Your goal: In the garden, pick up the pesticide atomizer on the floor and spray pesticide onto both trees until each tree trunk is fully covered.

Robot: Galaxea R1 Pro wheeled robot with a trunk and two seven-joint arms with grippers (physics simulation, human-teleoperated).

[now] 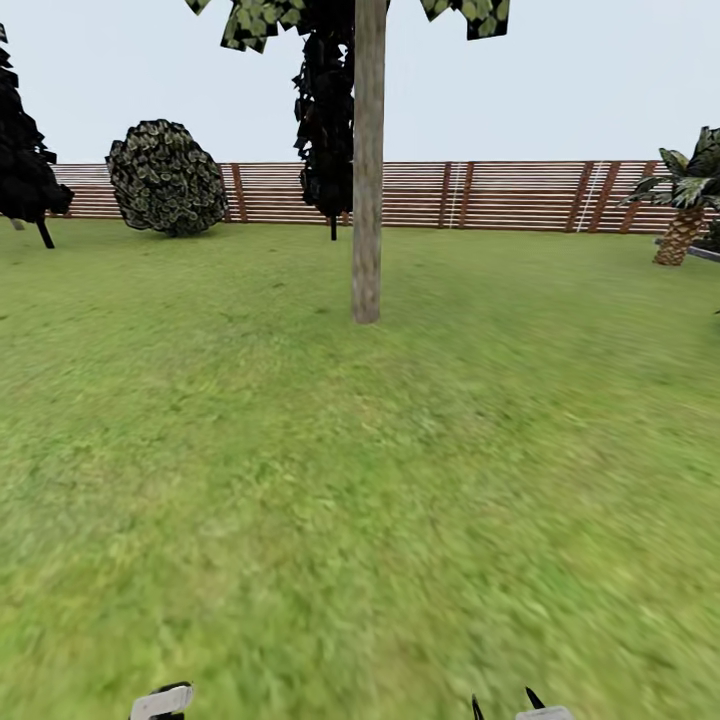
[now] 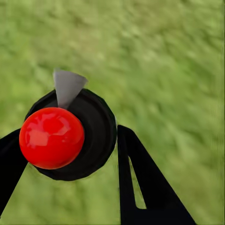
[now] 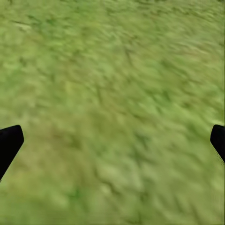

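We find the left gripper (image 2: 65, 154) closed on the pesticide atomizer (image 2: 70, 136): in the left wrist view its black fingers (image 2: 150, 183) flank the black body, with the red ball top (image 2: 51, 138) and a grey nozzle (image 2: 68, 86) pointing away from the camera, over grass. The right gripper (image 3: 112, 140) is spread wide and holds nothing; its fingertips sit at opposite edges of its wrist view, above bare lawn (image 3: 112, 93).

In the head view one tree trunk (image 1: 367, 170) stands ahead, slightly right of centre, well apart from the robot, with open grass (image 1: 360, 500) between. The fence (image 1: 500, 195) runs behind it, with a round bush (image 1: 167, 178) and a palm (image 1: 685, 215) to either side. We see a second, dark straight-trunked tree behind it, just to the left.

Our judgement: the step in hand is the approach. We recommend driving straight in, keeping the trunk centred, and stopping near it without touching. The left arm should then lift so the nozzle faces the bark squarely before spraying. We would sweep along the trunk's full height and keep the grip firm throughout.
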